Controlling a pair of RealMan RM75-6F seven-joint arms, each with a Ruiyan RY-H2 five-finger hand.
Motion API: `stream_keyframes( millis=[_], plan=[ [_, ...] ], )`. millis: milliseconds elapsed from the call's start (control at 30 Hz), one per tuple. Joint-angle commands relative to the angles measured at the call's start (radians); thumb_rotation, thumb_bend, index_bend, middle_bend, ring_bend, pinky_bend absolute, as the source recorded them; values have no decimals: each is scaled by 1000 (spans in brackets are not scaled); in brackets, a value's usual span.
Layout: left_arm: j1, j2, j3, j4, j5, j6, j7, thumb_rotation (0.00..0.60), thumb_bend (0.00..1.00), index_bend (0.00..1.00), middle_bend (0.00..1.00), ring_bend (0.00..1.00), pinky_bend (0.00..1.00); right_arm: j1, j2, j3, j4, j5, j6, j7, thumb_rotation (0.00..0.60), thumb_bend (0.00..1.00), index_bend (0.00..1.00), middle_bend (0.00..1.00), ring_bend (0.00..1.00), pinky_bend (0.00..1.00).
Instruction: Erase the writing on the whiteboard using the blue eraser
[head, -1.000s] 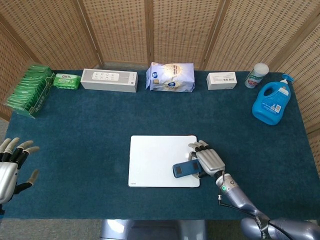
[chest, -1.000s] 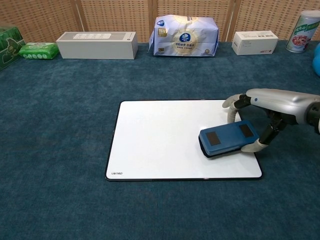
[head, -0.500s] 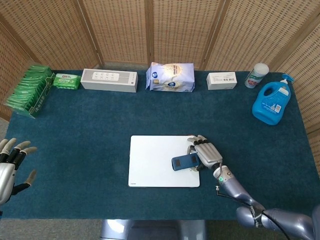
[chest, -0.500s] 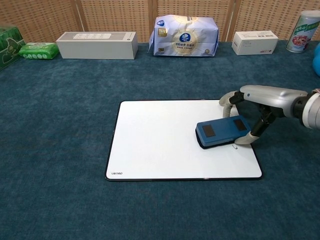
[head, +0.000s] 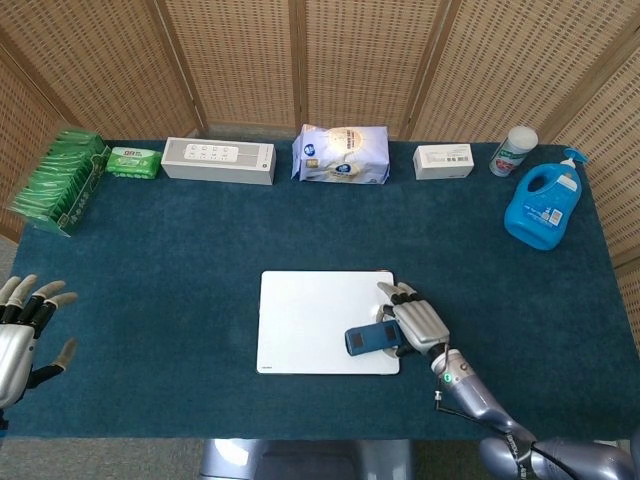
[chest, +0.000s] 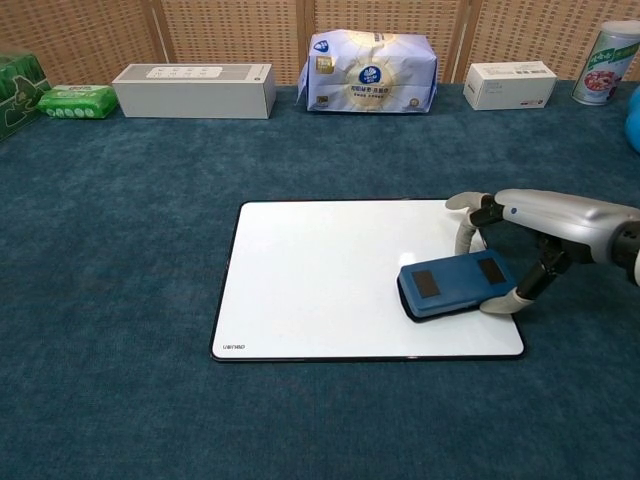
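Note:
The whiteboard (head: 310, 315) (chest: 320, 275) lies flat on the blue cloth near the table's front, and I see no writing on its surface. My right hand (head: 416, 321) (chest: 535, 225) grips the blue eraser (head: 369, 339) (chest: 455, 284) at its right end, pressing it flat on the board's lower right part. My left hand (head: 25, 325) hangs off the table's left front corner with its fingers spread and nothing in it; the chest view does not show it.
Along the back edge stand green packets (head: 62, 180), a green wipe pack (head: 132, 161), a white box (head: 218, 160), a tissue pack (head: 340, 154), a small white box (head: 444, 160), a canister (head: 513, 151) and a blue detergent bottle (head: 544, 206).
My right hand slid the eraser up the board's right side half a second ago, then back down toward the lower right corner. The left hand barely moved.

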Motion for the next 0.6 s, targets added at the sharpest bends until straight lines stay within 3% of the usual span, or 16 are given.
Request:
stream_keyframes(
  millis=[33,600],
  plan=[
    [-1,-2,1,2,0,-2,1,600,429,251,206,67,0,-18,8,-9,-26,-13,27,-13,600,218,752,5,0,0],
    [9,4,6,-6,1,9,8,600,427,251,206,66,0,39,-19,60,87,20,-72,42,600,219,749,0,0,0]
  ],
)
